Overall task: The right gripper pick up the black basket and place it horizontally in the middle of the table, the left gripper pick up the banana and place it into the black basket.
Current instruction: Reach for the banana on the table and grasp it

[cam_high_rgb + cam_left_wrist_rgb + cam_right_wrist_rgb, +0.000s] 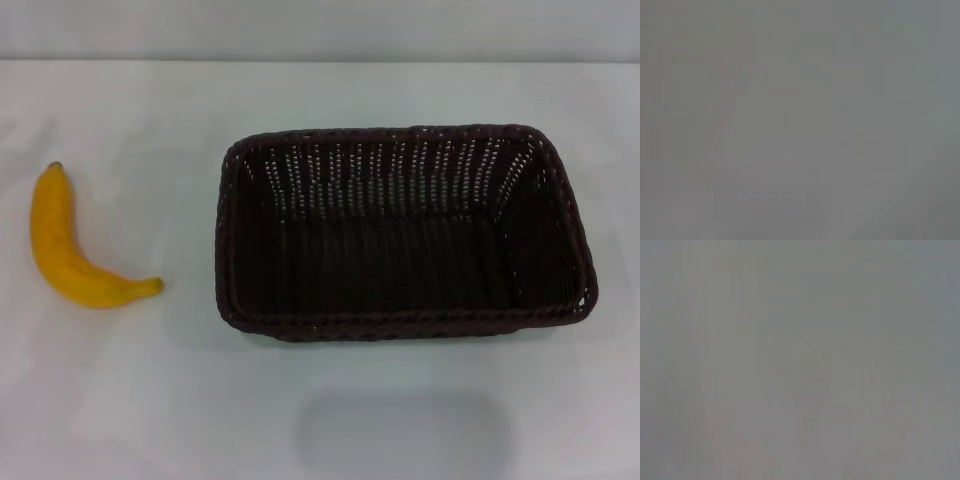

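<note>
The black basket (400, 232) lies lengthwise across the white table (130, 400), a little right of the middle, open side up and empty. The banana (68, 249) lies on the table at the left, apart from the basket, its dark tip pointing away from me. Neither gripper shows in the head view. Both wrist views show only a plain grey surface, with no fingers or objects.
The table's pale far edge (320, 60) runs along the top of the head view. A faint grey shadow (400, 435) lies on the table in front of the basket.
</note>
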{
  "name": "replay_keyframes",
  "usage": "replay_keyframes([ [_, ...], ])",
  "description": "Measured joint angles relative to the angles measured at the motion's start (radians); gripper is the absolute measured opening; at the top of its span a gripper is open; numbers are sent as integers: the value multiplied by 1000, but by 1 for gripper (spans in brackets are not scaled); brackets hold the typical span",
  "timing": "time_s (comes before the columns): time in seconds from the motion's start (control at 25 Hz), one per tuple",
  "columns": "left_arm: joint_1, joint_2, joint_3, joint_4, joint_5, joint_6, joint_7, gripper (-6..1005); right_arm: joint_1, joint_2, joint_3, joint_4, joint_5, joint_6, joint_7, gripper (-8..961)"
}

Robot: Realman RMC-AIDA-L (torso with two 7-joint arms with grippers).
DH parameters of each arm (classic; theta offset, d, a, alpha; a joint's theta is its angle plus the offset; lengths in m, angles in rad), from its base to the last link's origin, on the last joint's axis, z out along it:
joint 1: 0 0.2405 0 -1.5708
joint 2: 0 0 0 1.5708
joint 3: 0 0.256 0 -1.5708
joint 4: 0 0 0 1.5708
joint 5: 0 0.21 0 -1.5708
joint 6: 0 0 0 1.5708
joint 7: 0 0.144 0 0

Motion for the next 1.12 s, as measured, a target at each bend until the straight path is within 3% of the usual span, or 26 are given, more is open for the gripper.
replay_keyframes([
  [0.2,-59,38,1,145,393,-78,-458,762,6,12,72,119,80,-4,-287,486],
  [0.28,-98,66,-1,173,518,-150,-603,735,6,12,76,155,117,-15,-360,505],
  [0.48,-237,150,-2,187,778,-379,-882,714,-4,10,83,175,184,-59,-488,691],
  [0.72,-376,213,-3,188,1066,-579,-1025,721,0,13,149,208,200,-63,-574,874],
  [0.88,-426,224,-4,177,1211,-640,-1032,723,7,13,159,241,224,-64,-629,874],
  [1.12,-494,186,1,75,1380,-634,-1030,727,-6,13,160,250,282,-64,-659,874],
])
